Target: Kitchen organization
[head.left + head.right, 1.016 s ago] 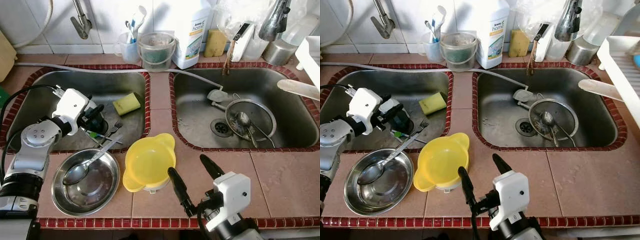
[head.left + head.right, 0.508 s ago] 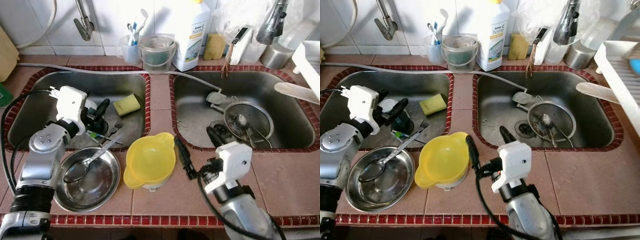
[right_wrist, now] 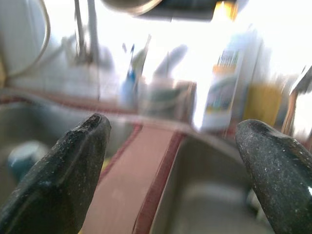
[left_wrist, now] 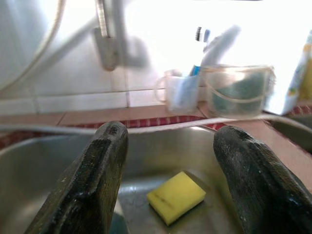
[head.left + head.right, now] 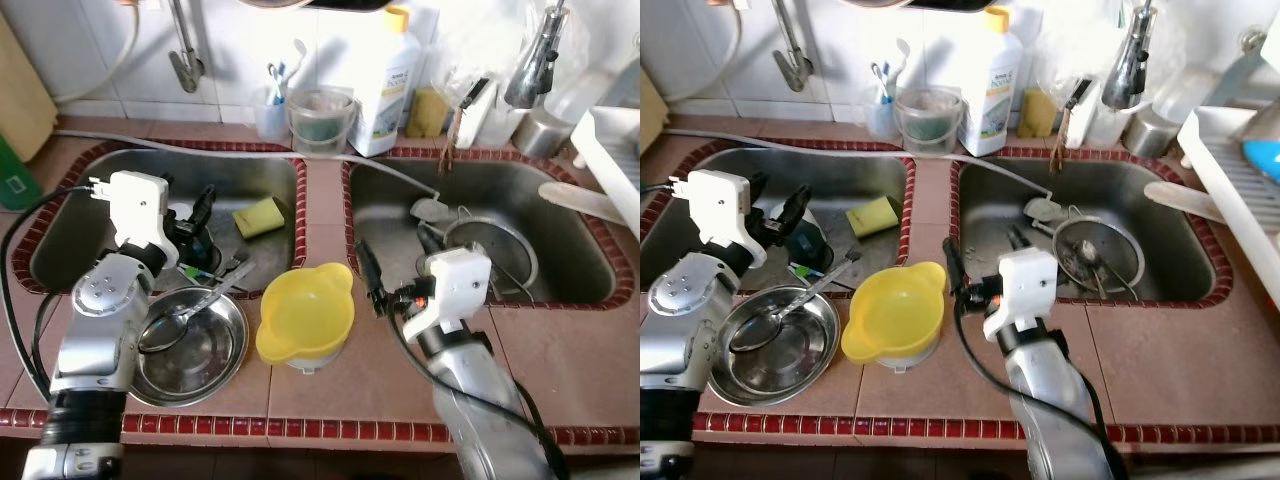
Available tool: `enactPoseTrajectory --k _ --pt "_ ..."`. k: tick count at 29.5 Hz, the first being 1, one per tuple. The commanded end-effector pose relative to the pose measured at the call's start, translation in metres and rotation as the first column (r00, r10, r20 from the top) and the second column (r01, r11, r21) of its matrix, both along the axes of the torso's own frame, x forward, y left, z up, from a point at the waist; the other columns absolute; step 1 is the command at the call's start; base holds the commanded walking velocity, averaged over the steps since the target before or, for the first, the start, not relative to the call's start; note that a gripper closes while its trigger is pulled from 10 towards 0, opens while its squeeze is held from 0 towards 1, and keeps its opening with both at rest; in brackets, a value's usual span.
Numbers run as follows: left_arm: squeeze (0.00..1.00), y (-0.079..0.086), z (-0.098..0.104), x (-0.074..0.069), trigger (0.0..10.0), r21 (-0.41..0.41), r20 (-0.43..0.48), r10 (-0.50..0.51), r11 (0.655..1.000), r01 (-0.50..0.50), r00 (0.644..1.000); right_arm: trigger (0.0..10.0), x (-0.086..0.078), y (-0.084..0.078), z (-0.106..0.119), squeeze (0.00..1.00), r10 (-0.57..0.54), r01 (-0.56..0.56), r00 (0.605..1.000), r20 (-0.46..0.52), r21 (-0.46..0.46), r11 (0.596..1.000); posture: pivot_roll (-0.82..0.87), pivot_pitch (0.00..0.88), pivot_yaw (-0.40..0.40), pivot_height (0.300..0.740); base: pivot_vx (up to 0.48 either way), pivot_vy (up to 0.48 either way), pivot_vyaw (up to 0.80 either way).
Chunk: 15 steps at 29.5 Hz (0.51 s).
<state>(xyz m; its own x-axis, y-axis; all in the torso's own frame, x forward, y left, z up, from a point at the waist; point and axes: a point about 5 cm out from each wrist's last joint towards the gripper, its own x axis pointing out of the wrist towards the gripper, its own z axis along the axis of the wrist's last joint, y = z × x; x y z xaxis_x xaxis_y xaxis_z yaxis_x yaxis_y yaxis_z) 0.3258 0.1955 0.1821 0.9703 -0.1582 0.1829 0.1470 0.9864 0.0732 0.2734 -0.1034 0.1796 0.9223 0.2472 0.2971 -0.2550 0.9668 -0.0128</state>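
Both grippers raised over the double sink, nothing held.

Left gripper (image 5: 200, 215), jaws wide, hangs over the left basin near the yellow sponge (image 5: 259, 216); right gripper (image 5: 395, 265), jaws wide, hangs over the right basin's near edge, beside the yellow bowl (image 5: 305, 317). Approach the bowl's rim squarely before closing.

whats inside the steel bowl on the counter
A spoon lies in the steel bowl, its handle sticking out over the rim toward the left sink. A fork rests beside that handle. The left arm covers the bowl's near-left edge, so that part stays unseen.
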Motion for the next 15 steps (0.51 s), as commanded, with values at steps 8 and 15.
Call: enactPoseTrajectory --k 8,15 --pt "0.00 -0.014 -0.009 -0.008 10.0 -0.030 0.000 0.064 0.997 -0.064 0.998 10.0 0.018 0.000 -0.014 0.00 -0.082 0.083 0.996 0.015 -0.017 0.996 -0.17 0.000 -0.031 0.740 0.000 0.000 0.00" --pt "0.00 -0.030 -0.021 -0.018 10.0 -0.060 0.015 0.055 0.997 -0.054 0.998 10.0 0.016 0.007 -0.024 0.00 -0.089 0.091 0.995 0.051 -0.026 0.996 -0.17 0.000 -0.030 0.740 0.000 0.000 0.00"
